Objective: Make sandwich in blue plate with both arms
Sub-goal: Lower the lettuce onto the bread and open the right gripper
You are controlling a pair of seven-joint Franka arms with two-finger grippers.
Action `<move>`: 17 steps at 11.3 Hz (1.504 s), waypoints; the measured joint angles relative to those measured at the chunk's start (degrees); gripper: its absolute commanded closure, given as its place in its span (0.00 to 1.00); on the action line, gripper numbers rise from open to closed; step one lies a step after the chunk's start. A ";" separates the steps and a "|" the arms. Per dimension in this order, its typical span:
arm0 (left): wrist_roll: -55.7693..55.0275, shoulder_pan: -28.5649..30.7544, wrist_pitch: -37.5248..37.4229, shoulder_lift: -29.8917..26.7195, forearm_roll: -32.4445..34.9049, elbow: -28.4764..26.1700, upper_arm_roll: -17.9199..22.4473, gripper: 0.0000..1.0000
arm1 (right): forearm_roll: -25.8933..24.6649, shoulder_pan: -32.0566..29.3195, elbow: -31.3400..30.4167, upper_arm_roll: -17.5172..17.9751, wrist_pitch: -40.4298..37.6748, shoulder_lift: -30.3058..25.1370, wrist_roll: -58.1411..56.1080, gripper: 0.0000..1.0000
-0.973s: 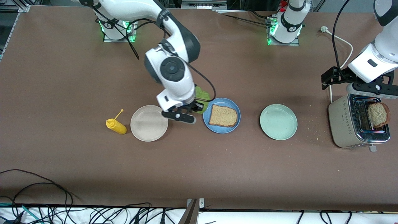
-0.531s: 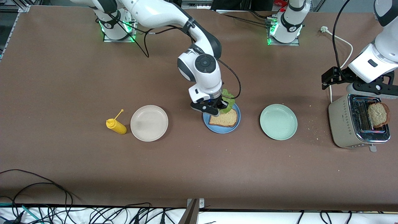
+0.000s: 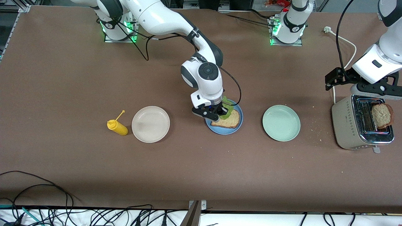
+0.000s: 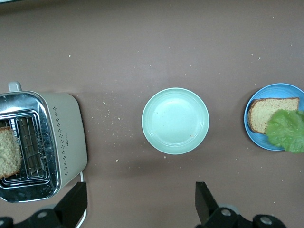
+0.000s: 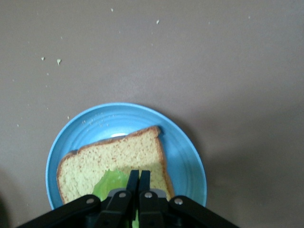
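Lighting is even, bright and overhead. The matte brown table (image 3: 62, 78) shows only soft, faint shadows beneath the arms. Glare marks the chrome-topped beige toaster (image 3: 361, 131). The front view is sharp; both wrist views are slightly softer.

Bread slice (image 3: 227, 119) lies on the plate (image 3: 223, 129), between two other plates (image 3: 150, 124) (image 3: 281, 123).

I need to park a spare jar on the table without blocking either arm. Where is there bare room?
Bare table runs nearer the camera than the row of plates. Bare too: between the blue plate and green plate. Crowded: the blue plate under the right gripper, and the toaster under the left gripper.
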 measured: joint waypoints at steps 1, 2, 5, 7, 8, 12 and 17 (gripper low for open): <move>0.00 0.00 0.00 0.00 0.00 0.00 0.03 0.00 | 0.00 -0.02 0.04 -0.33 0.23 0.00 -0.07 1.00; 0.00 0.00 0.00 0.00 0.00 0.00 0.09 0.00 | 0.00 -0.02 0.05 -0.39 0.72 0.04 -0.07 1.00; 0.00 0.00 0.00 0.03 0.00 0.00 0.19 0.00 | 0.00 0.01 0.05 -0.39 3.19 0.55 -0.07 1.00; 0.00 0.00 0.00 0.04 0.00 0.00 0.20 0.00 | 0.00 0.01 0.05 -0.39 5.83 0.68 -0.07 1.00; 0.00 0.05 0.00 0.04 0.00 0.00 0.23 0.00 | 0.00 0.01 0.06 -0.40 7.36 0.93 -0.07 1.00; 0.00 0.25 0.00 0.06 0.00 0.00 0.27 0.00 | -0.01 0.09 0.06 -0.52 11.70 3.75 -0.07 1.00; 0.00 0.25 0.00 0.07 0.00 0.00 0.27 0.00 | -0.14 0.53 0.14 -2.37 12.52 4.73 -3.71 0.00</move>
